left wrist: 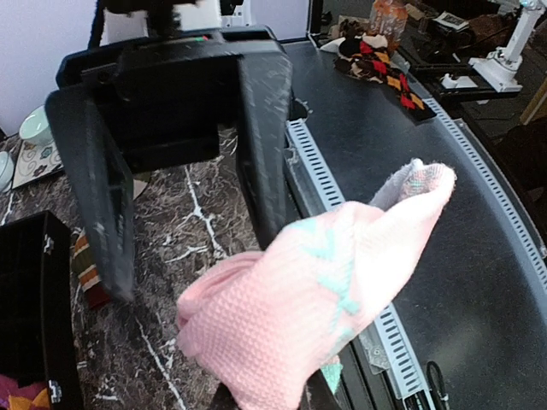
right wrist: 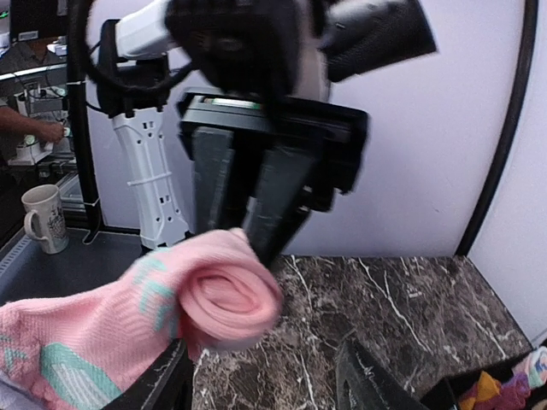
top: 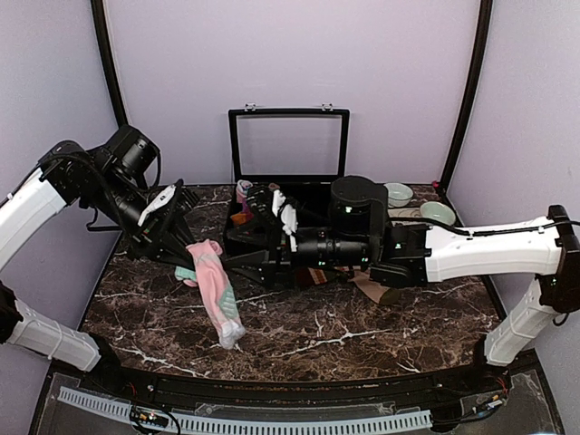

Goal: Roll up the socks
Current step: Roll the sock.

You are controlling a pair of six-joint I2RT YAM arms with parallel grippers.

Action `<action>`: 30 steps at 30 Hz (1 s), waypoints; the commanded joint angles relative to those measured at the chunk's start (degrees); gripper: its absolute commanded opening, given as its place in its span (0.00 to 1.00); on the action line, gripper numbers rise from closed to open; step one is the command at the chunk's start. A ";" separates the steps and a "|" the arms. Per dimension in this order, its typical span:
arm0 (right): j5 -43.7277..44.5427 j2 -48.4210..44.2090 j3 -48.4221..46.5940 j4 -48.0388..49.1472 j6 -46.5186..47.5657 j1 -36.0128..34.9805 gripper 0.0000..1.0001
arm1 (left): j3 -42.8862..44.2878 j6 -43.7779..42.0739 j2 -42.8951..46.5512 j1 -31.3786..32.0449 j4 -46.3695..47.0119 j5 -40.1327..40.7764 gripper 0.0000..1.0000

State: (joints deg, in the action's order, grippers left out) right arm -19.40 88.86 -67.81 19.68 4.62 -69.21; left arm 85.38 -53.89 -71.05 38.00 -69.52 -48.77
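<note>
Pink sock (top: 216, 292) with mint pattern, held at one end by the left gripper (right wrist: 249, 232), whose fingers are pinched narrow on a small coil of rolled fabric. From those fingertips the sock's long axis runs diagonally toward the near table edge, slanting downward. Its pale free end points away from the fingers and lies low over the marble table (top: 381, 335). Right gripper (left wrist: 193, 260) faces the left one with its fingers spread wide, holding nothing. The rolled end sits just ahead of its fingertips and between them; whether either finger touches the fabric cannot be told. Striped sock (left wrist: 84, 266) lies on the marble behind the right fingers, largely hidden.
</note>
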 commanded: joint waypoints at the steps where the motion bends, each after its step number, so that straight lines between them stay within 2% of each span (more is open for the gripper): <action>1: 4.16 1.21 -3.30 -0.69 11.16 -4.87 0.56 | 2.77 -2.38 -1.38 -0.05 -4.95 -8.37 0.00; 5: 6.38 2.02 -5.07 0.03 13.69 -6.58 0.52 | 3.02 -3.14 -2.07 -0.03 -6.53 -10.26 0.00; 10: 5.80 4.75 -8.76 -1.51 13.83 -7.17 0.41 | 2.71 -3.93 -2.13 -0.10 -7.50 -11.18 0.00; 16: 5.66 5.54 -8.16 -2.40 12.17 -6.97 0.39 | 2.97 -6.82 -2.25 0.01 -10.84 -12.36 0.00; 18: 5.69 5.15 -7.92 -3.05 11.48 -6.27 0.42 | 3.03 -7.21 -2.41 0.03 -11.71 -12.44 0.00; 20: 2.14 3.82 -7.47 -3.56 10.64 -5.15 0.47 | 2.97 -7.75 -2.43 0.14 -12.51 -12.51 0.00; 24: -3.85 0.21 -7.34 -7.98 13.07 -3.88 0.62 | 3.10 -8.63 -2.52 0.15 -14.00 -12.78 0.00; 30: -4.32 -0.09 -10.57 -16.38 21.44 -3.56 0.64 | 3.17 -8.17 -2.67 0.63 -14.33 -14.06 0.00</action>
State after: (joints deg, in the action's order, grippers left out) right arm -21.39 89.86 -74.76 8.32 20.45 -72.93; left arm 87.20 -61.32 -73.80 37.89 -81.54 -59.55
